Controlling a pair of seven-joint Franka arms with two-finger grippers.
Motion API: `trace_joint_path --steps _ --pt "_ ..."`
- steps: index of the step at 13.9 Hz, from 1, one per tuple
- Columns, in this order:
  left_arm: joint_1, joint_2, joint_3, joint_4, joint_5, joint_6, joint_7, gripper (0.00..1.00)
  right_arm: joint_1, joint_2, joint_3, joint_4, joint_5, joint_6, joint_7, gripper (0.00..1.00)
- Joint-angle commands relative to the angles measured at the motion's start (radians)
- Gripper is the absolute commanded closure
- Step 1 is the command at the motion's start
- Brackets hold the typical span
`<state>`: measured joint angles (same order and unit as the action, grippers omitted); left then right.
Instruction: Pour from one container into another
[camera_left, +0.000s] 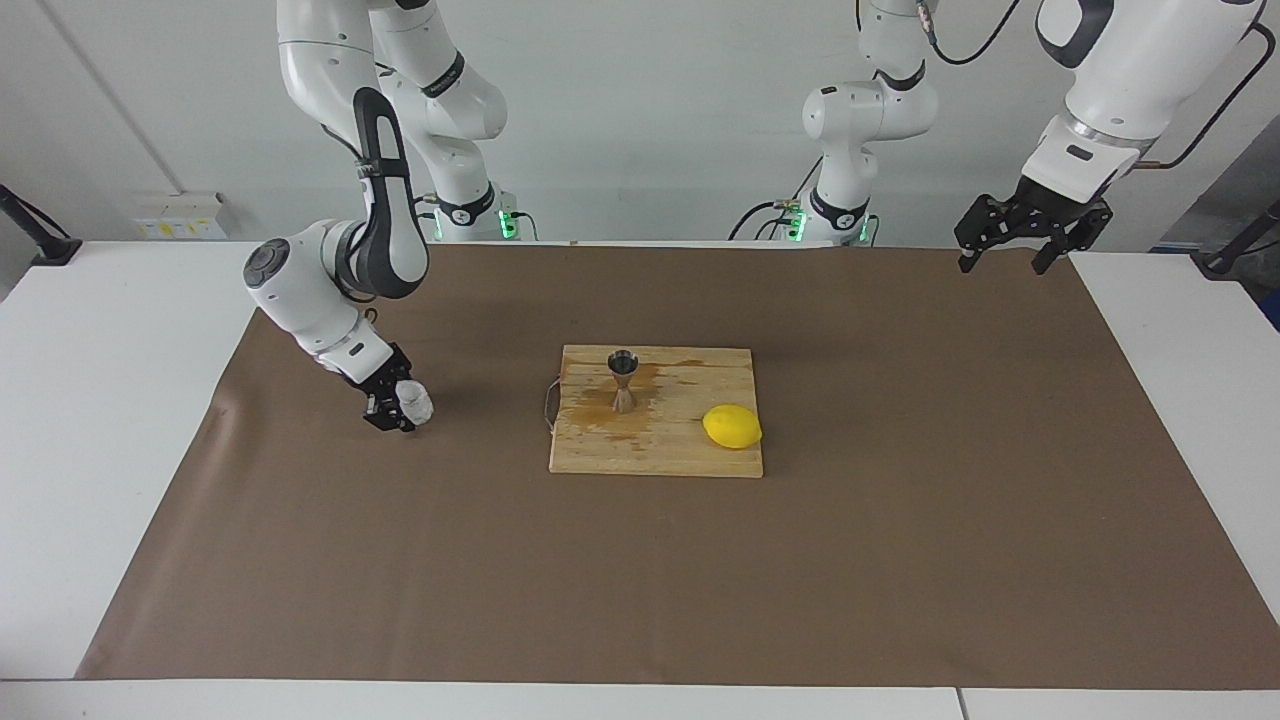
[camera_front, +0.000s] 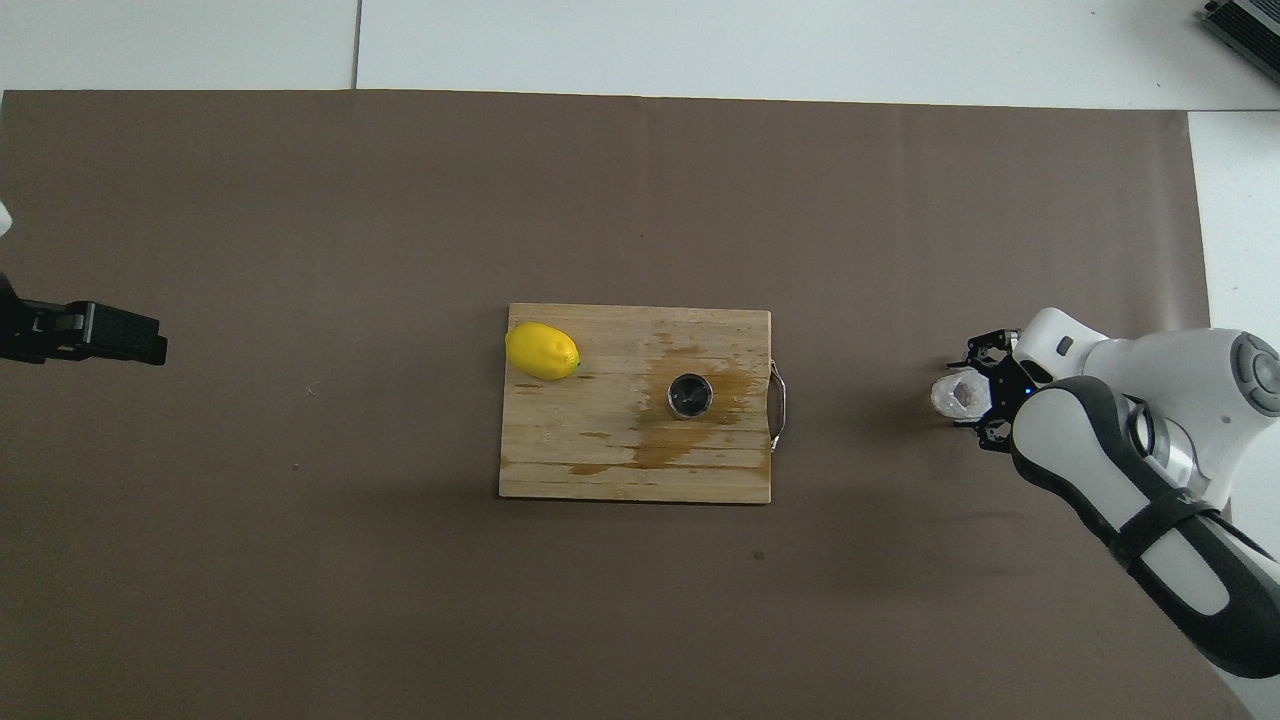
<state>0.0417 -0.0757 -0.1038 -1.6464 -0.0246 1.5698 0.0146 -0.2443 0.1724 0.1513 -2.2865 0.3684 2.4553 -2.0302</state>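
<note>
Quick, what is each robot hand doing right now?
Left gripper: open, empty, waiting.
Right gripper: around the glass cup on the mat; grip cannot be told.

Yellow lemon (camera_left: 732, 427) on stained wooden cutting board (camera_left: 680, 455), brown paper mat (camera_left: 700, 580) over white table (camera_left: 100, 400)

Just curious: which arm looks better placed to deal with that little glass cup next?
The right. Its claw is right at the glass cup on the brown mat, while the left claw hangs at the table's other end.
</note>
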Motion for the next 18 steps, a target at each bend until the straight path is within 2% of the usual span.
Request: trace_joint_path --steps 1,4,7,11,16,18 --pt "0.006 -0.025 -0.001 -0.027 -0.009 0.001 -0.010 0.00 -0.004 -0.017 0.008 0.012 0.027 -0.019 -0.010 0.00" --pt "0.004 -0.027 -0.001 -0.027 -0.009 0.001 -0.010 0.00 -0.004 -0.106 0.004 0.039 0.012 -0.140 0.062 0.00" --pt "0.004 -0.026 -0.001 -0.027 -0.009 0.003 -0.010 0.00 -0.015 -0.160 0.001 0.091 -0.020 -0.241 0.169 0.00" --pt "0.004 -0.025 -0.001 -0.027 -0.009 0.003 -0.010 0.00 0.011 -0.182 0.016 0.254 -0.268 -0.359 0.543 0.00" --pt "0.004 -0.025 -0.001 -0.027 -0.009 0.001 -0.010 0.00 0.062 -0.180 0.025 0.358 -0.344 -0.441 1.102 0.00" --pt "0.006 -0.026 -0.001 -0.027 -0.009 0.001 -0.010 0.00 0.120 -0.180 0.025 0.383 -0.379 -0.456 1.388 0.00"
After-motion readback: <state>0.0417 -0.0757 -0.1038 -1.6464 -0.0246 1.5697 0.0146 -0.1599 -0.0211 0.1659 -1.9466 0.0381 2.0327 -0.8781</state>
